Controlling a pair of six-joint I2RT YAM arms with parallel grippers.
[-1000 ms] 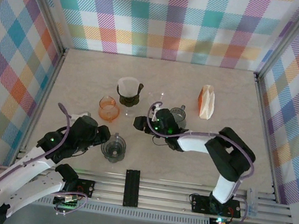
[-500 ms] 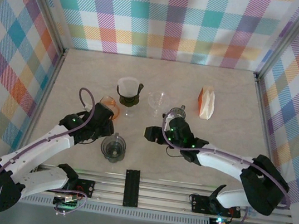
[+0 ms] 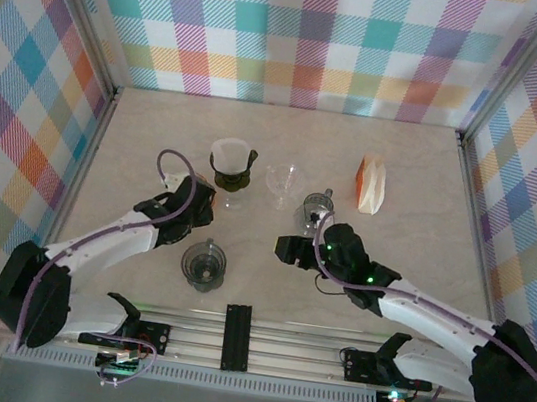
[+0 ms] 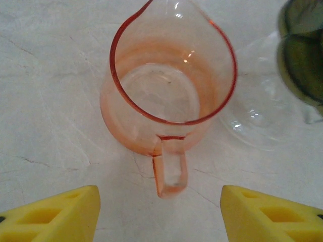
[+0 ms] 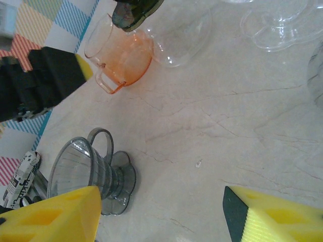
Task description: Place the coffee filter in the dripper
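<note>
Orange-tinted glass sits right under the left wrist camera: the little pitcher (image 4: 171,91) stands upright on the pale marbled surface (image 3: 416,162), with its handle pointing back toward the left fingers (image 4: 55,214). Those yellow fingers are spread wide, one on either side of the handle and clear of it, holding nothing. Over on the other side, the right fingers (image 5: 50,214) are parted just as broadly and are also empty, hanging over bare surface near the middle. Close by one of them stands the smoky grey dripper (image 5: 91,169), upright on its foot at the near side of the surface. And the white coffee filter (image 3: 232,149)? It's up at the far side, seated in the top of a dark green dripper (image 3: 231,172), just beyond the pitcher. A clear glass funnel (image 3: 284,183) stands beside that, and an orange-and-white packet (image 3: 370,183) is well off to the right.
</note>
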